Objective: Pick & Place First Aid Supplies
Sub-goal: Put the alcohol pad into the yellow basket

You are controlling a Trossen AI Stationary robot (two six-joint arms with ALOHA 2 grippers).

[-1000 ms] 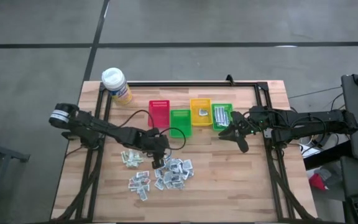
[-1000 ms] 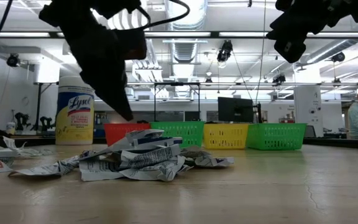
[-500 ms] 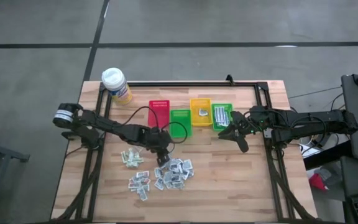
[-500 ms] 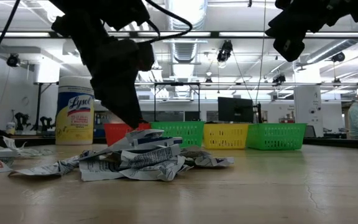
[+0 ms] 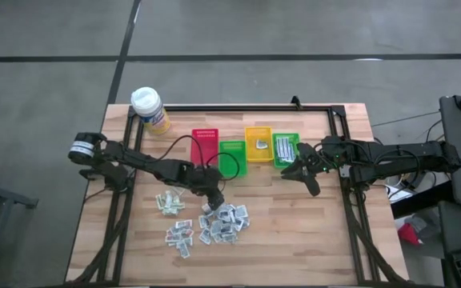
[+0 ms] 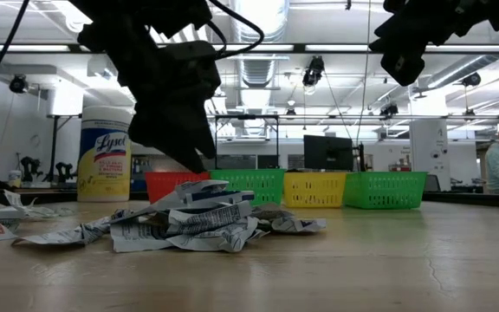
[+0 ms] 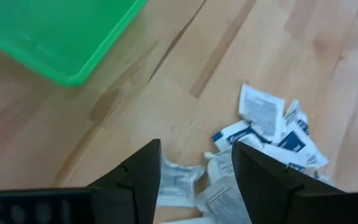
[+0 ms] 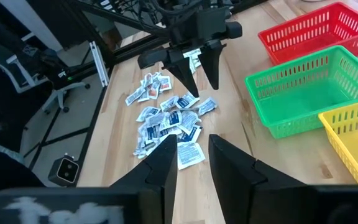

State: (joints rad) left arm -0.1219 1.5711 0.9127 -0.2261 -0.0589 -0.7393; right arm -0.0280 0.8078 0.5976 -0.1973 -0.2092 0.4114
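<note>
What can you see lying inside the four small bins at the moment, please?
The yellow bin holds one pale packet; the right-hand green bin holds several strips. The red bin and the other green bin look empty, though a cable crosses that green one.

Light is bright and even across the table (image 5: 310,232), coming from ceiling strip lamps (image 6: 336,49) that glare white in the low view and leave the left gripper (image 6: 199,163) a black silhouette against them. Just past that gripper's fingers (image 7: 143,177) in its wrist view, the first aid supplies (image 7: 272,124) and green bin (image 7: 61,37) are softly blurred. Shadows below the right gripper (image 5: 309,178) are faint and short.
</note>
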